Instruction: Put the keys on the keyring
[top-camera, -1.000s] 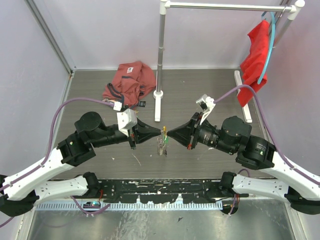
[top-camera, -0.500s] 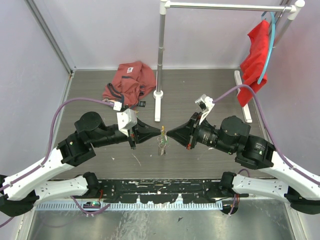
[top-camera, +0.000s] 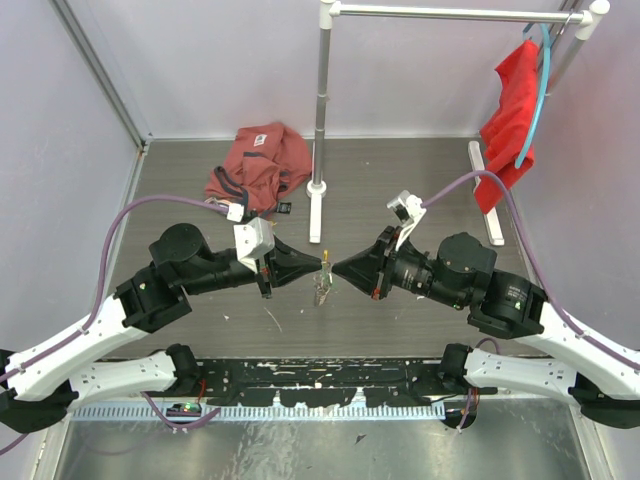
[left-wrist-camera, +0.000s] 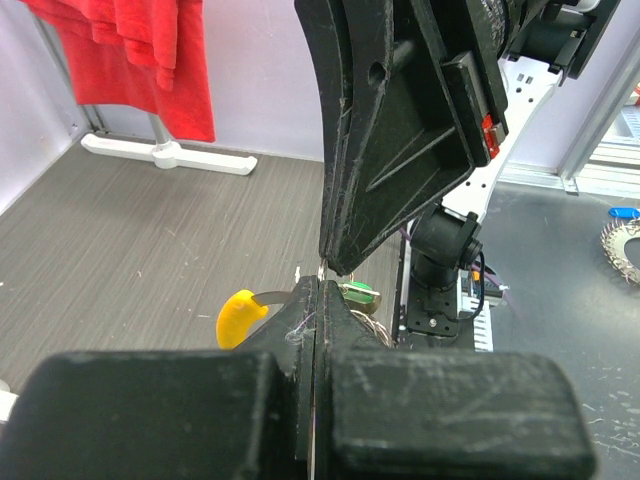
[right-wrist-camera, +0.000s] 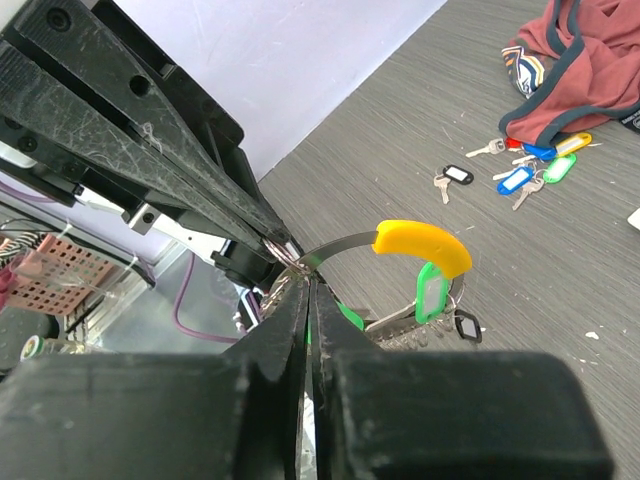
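The keyring (right-wrist-camera: 330, 243) is a thin metal loop with a curved yellow tag (right-wrist-camera: 424, 245), held up in the air between both grippers. A green-tagged key (right-wrist-camera: 432, 293), a black-tagged key (right-wrist-camera: 466, 326) and several silvery keys hang from it. My left gripper (left-wrist-camera: 318, 292) is shut on the loop, with the yellow tag (left-wrist-camera: 238, 316) at its left. My right gripper (right-wrist-camera: 306, 282) is shut tip to tip against it, on the same loop. In the top view the two grippers, left (top-camera: 321, 264) and right (top-camera: 336, 268), meet over the table's middle. Several loose tagged keys (right-wrist-camera: 520, 172) lie on the table.
A crumpled red garment (top-camera: 258, 160) lies at the back left, beside the loose keys. A metal stand (top-camera: 318, 190) rises behind the grippers. A red cloth (top-camera: 510, 120) hangs at the back right above a white base bar (top-camera: 483, 190).
The right wrist has rolled slightly and shifted a little left. The hanging keys have swung slightly. Both grippers stay shut at the keyring.
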